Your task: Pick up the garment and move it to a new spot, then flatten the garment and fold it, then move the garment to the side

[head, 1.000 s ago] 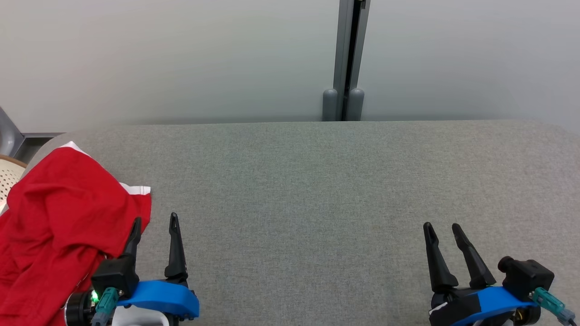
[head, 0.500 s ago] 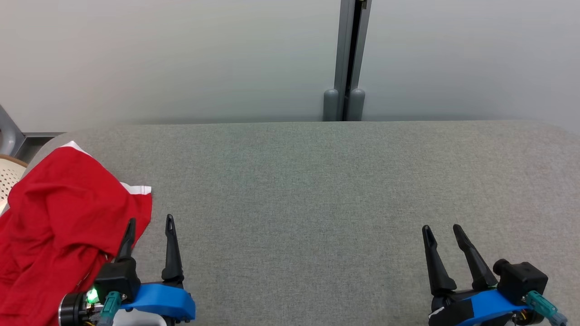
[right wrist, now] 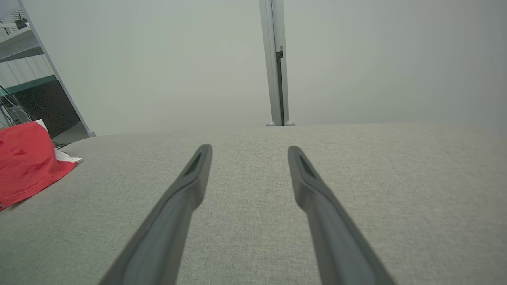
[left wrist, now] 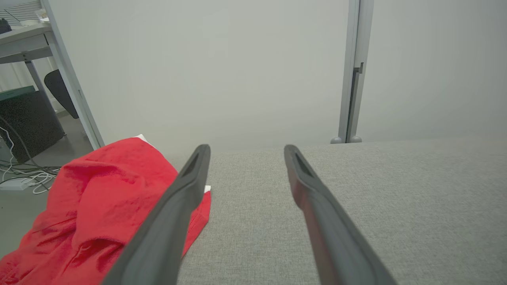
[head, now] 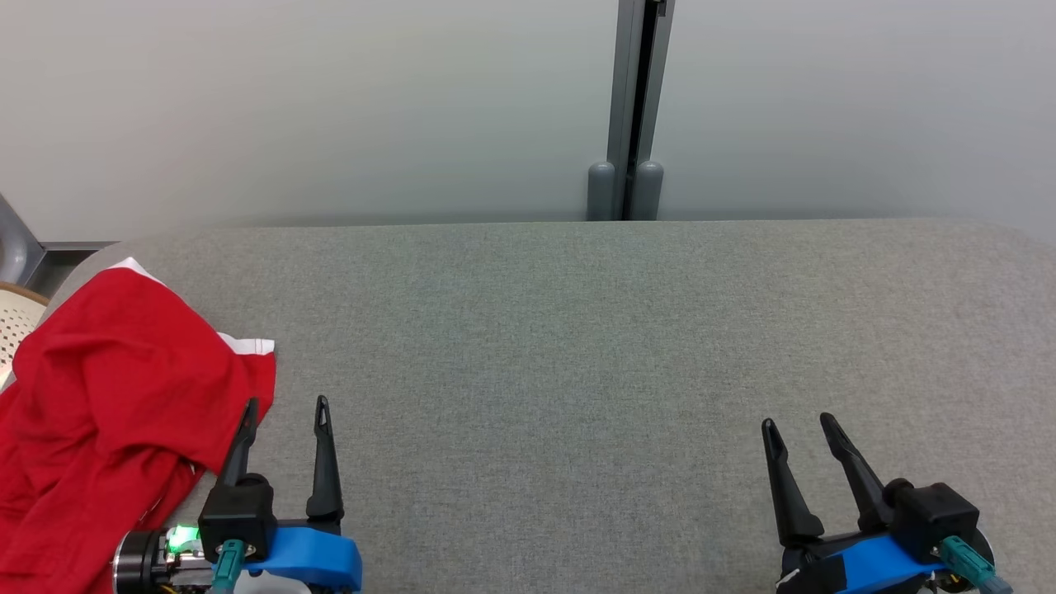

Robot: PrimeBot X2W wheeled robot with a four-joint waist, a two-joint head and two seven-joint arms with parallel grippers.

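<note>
The left gripper (head: 286, 402) sits at 7 o'clock in the head view, its two long dark fingers pointing toward 12 and spread a moderate way apart with nothing between them. Its wrist carries a blue band and a lit green lamp. The finger on the 9 o'clock side crosses the garment's near edge; whether it touches the cloth cannot be told. In the left wrist view the same finger lies in front of the red hem while the other lies over bare table.

The right gripper (head: 799, 420) sits at 5 o'clock, its two fingers leaning slightly toward 11, parted a little less widely and also empty. It too has a blue band.

Both grippers are well above the table (head: 577, 330), a flat top covered in grey woven fabric with rounded far corners.

The one garment (head: 107, 379) lies at 8 to 9 o'clock on the table's left end, well apart from the right gripper. It is soft red cloth, rumpled in loose folds, with a white strip showing at its far edge.

At 12 o'clock, beyond the table, one grey post (head: 631, 107) stands upright against a plain pale wall, with two rounded caps at its foot.
</note>
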